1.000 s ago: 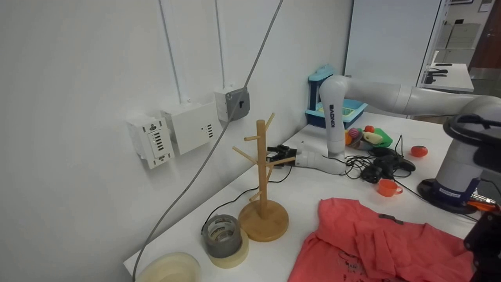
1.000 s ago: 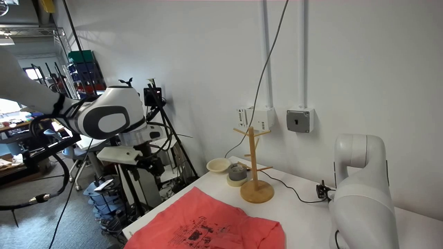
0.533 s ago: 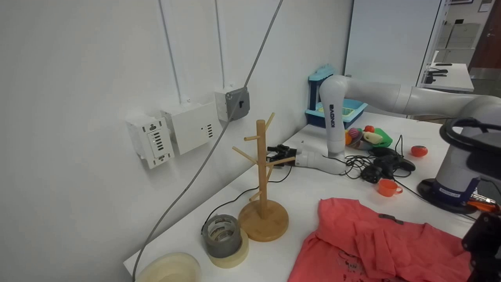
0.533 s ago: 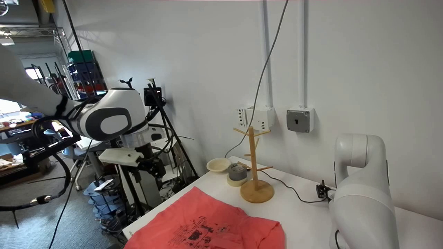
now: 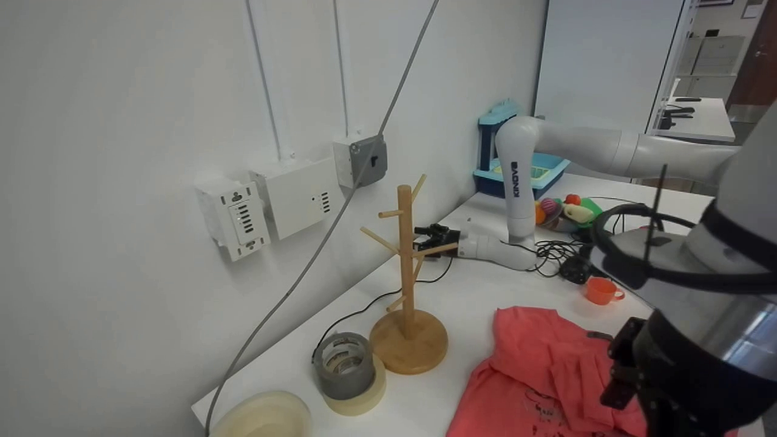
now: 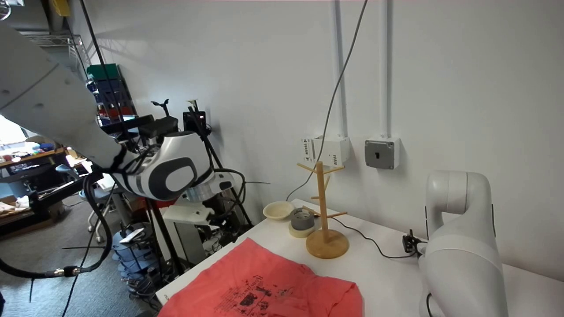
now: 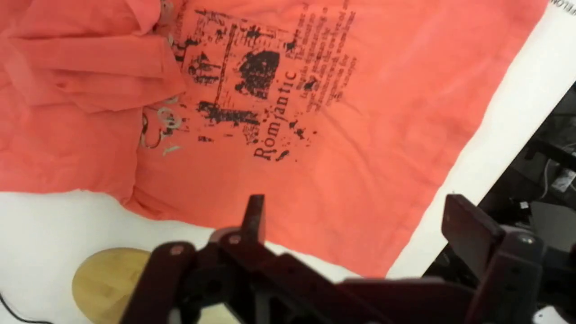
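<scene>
My gripper (image 7: 354, 207) stands open above a coral-red T-shirt (image 7: 382, 90), with nothing between its two dark fingers (image 7: 254, 216). The shirt lies spread on the white table, its black print facing up and a sleeve part folded over on the left in the wrist view. Its hem corner shows below the gap between the fingers. In both exterior views the shirt (image 5: 522, 370) (image 6: 264, 281) lies on the table, and my arm (image 5: 722, 328) (image 6: 172, 167) reaches in near it. In an exterior view the arm hides part of the shirt.
A wooden peg stand (image 5: 408, 273) rises beside the shirt, its round base (image 7: 108, 279) near the left finger. Tape rolls (image 5: 346, 367) and a cream bowl (image 5: 267, 416) stand near the wall. An orange cup (image 5: 601, 291), cables and a Kinova arm (image 5: 516, 182) are further along.
My arm and gripper have swung in over the table, leftward in one exterior view and rightward and down in the other. The shirt and stand have not moved.
</scene>
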You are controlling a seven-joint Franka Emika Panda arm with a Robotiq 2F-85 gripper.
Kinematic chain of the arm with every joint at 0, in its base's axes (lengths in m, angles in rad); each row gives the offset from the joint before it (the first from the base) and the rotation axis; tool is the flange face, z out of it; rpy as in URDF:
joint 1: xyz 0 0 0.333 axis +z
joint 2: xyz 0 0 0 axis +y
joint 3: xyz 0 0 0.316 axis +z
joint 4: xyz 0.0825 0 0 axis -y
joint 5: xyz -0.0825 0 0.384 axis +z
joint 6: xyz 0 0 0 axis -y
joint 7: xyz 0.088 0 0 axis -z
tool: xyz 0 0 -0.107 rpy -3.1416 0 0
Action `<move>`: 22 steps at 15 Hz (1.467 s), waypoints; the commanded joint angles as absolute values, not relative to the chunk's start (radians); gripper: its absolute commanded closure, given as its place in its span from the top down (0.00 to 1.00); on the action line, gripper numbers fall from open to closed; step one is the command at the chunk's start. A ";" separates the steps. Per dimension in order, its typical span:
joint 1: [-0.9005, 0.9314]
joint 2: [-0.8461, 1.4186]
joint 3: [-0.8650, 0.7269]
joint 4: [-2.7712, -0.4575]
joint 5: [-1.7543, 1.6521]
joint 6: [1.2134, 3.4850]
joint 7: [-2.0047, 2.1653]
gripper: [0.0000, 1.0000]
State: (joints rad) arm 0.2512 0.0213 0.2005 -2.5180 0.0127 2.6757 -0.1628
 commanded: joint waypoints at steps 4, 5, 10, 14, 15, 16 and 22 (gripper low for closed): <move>0.231 0.140 0.216 -2.417 -0.006 2.730 -0.155 1.00; 0.231 0.150 0.217 -2.406 -0.006 2.730 -0.154 1.00; 0.245 0.177 0.208 -2.378 -0.048 2.708 -0.122 1.00; 0.291 0.263 0.192 -2.298 -0.179 2.682 -0.044 1.00; 0.304 0.285 0.188 -2.274 -0.213 2.675 -0.022 1.00; 0.319 0.314 0.184 -2.242 -0.243 2.667 -0.002 1.00; 0.334 0.382 0.185 -2.176 -0.258 2.691 0.011 1.00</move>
State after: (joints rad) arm 0.3338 0.3857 0.1861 -2.1745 -0.2625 2.6933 0.0151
